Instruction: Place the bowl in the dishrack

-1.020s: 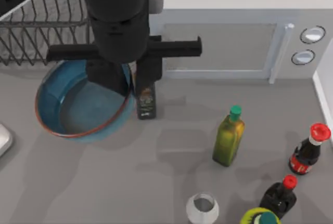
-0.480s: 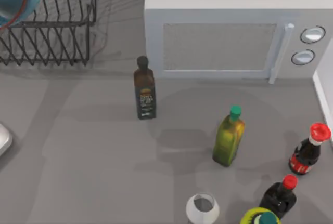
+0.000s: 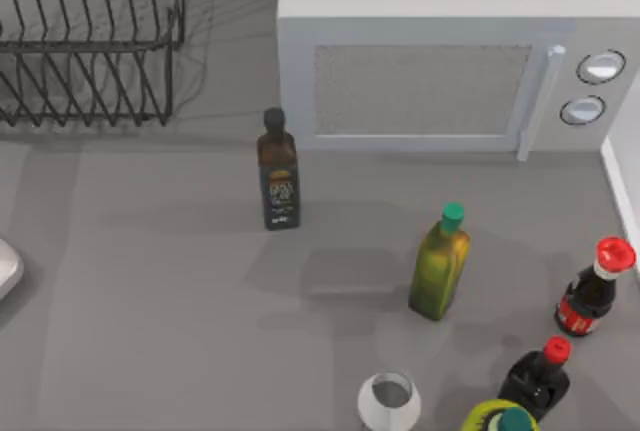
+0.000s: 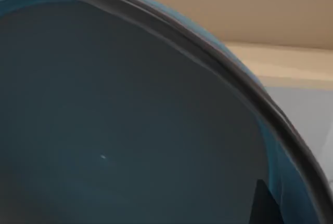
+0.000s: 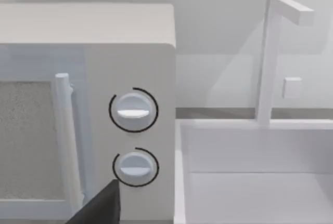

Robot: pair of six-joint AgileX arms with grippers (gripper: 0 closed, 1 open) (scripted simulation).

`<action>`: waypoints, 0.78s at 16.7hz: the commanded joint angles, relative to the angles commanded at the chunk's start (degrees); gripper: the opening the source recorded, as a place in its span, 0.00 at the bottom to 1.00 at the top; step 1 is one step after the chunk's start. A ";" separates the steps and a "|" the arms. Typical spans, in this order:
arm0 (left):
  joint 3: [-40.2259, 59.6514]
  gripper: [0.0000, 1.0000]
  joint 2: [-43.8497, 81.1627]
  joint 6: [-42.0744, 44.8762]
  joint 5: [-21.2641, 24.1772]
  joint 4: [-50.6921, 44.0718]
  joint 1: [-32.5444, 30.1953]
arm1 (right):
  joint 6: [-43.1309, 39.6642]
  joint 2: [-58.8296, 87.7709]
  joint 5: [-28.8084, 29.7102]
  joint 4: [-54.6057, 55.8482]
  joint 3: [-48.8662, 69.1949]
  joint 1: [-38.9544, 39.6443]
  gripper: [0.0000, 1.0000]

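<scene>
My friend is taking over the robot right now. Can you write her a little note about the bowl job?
Left end effector: seems to hold the bowl at its rim, off the table.
Right end effector: parked, facing the microwave.
Dishrack: far left of the table, bowl not yet in it.
Done: bowl picked up.
Left: set it in the rack, let go.

Overhead camera looks down on the surface [image 3: 180, 291]; right wrist camera faces the microwave [image 3: 440, 61], shared; left wrist camera sits against the bowl [image 4: 130, 130].

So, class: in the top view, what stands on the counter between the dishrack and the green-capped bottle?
The dark bottle stands between the dishrack and the green-capped bottle, upright on the counter, as the top view shows.
</scene>
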 joint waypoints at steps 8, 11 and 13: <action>-6.58 0.00 -8.42 3.67 2.81 6.81 3.71 | 0.00 0.00 0.00 0.00 0.00 0.00 1.00; -6.37 0.00 -7.49 3.68 2.61 7.45 3.42 | 0.00 0.00 0.00 0.00 0.00 0.00 1.00; -6.50 0.00 -4.42 3.65 2.38 10.61 3.09 | 0.00 0.00 0.00 0.00 0.00 0.00 1.00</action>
